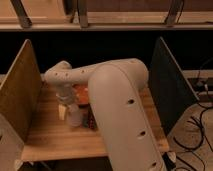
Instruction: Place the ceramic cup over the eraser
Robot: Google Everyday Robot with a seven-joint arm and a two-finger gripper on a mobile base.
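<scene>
The white ceramic cup (pixel 75 118) stands upright on the wooden table (pixel 50 137), left of centre. My gripper (pixel 70 106) hangs from the wrist (pixel 59 76) straight down towards the cup's top, and its open fingers are not on the cup yet. The wide orange bowl (pixel 81 94) sits just behind and to the right of the cup. A small dark reddish thing (pixel 91 121) shows at the cup's right, half hidden by my arm; I cannot tell if it is the eraser. No clear eraser shows.
My thick pale arm (pixel 122 115) covers the table's right half. A pale finger of my gripper hangs just left of the cup. A tan side panel (pixel 17 92) stands at the left and a dark panel (pixel 167 82) at the right. Cables lie on the floor at the right.
</scene>
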